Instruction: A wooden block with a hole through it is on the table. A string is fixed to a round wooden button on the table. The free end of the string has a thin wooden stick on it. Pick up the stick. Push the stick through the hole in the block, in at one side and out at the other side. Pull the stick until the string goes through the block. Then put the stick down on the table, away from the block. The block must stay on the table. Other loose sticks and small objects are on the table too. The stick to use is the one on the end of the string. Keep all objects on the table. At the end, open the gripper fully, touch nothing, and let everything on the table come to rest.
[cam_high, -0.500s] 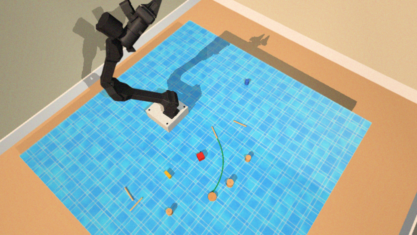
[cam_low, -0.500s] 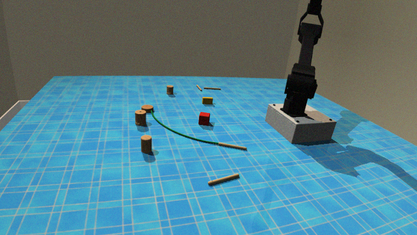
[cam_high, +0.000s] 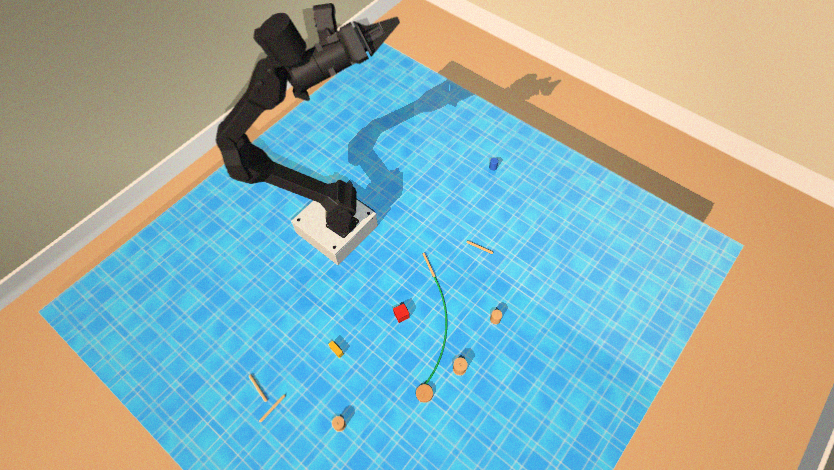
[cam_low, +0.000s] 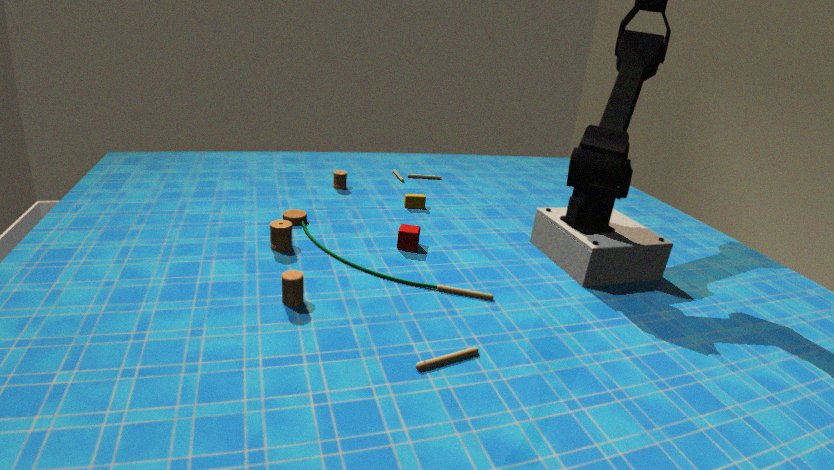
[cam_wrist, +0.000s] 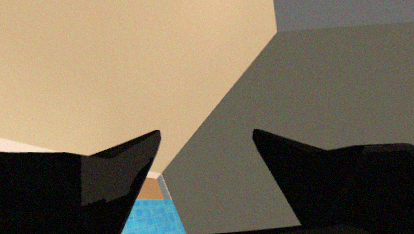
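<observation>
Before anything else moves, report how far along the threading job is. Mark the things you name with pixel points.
Nothing looks done: the stick (cam_high: 428, 265) (cam_low: 465, 293) lies flat on the table, the green string (cam_high: 446, 321) (cam_low: 356, 266) running in a curve to the round button (cam_high: 424, 392) (cam_low: 294, 217). Nothing is in hand; the fingers are open. Pickup, threading, pulling through and setting down remain.

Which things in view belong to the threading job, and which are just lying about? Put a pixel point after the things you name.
Job:
- string (cam_high: 446, 324) (cam_low: 347, 262)
- stick on its end (cam_high: 429, 265) (cam_low: 465, 293)
- round button (cam_high: 424, 392) (cam_low: 294, 216)
- one of three upright wooden blocks (cam_high: 459, 365) (cam_low: 280, 237); which has the through-hole, I can't tell

Lying about:
- three loose sticks (cam_high: 479, 246) (cam_low: 447, 359)
- red cube (cam_high: 400, 312) (cam_low: 408, 238)
- yellow block (cam_high: 335, 348) (cam_low: 414, 202)
- blue piece (cam_high: 493, 164)
</observation>
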